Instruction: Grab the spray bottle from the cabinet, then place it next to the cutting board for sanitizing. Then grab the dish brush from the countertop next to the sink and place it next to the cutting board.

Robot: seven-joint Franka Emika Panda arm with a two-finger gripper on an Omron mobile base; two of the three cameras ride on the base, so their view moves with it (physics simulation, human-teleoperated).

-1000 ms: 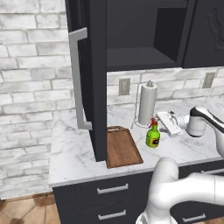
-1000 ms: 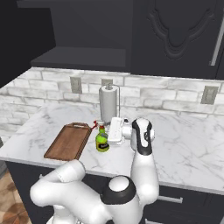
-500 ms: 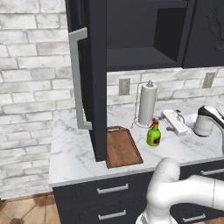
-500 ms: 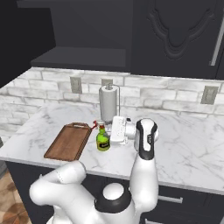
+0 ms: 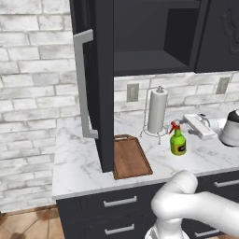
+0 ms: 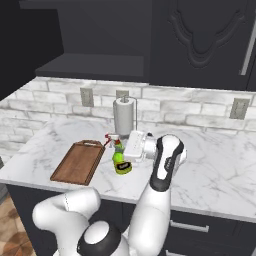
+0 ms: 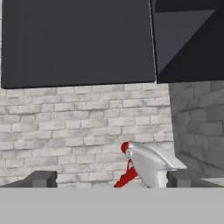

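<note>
- While the tall dark charcoal wall cabinet [image 5: 100, 84] hangs open above and well beyond the claw, its shelf looks bare.
- Under the claw runs the white grey-veined marble countertop [image 6: 210, 170].
- Left of the claw, past the bottle, lies the rectangular reddish-brown wooden cutting board [image 6: 80, 161].
- Tilted just beside that board stands the small bright green spray bottle [image 6: 120, 159], directly ahead of the claw, red-and-white nozzle [image 7: 131, 168] rising between the tips.
- Smallest, the two-finger gripper [image 7: 107, 179] is spread wide, holding nothing.
- Judgement: the bottle seems not yet delivered; the brush, somewhere away from here, comes later.
</note>
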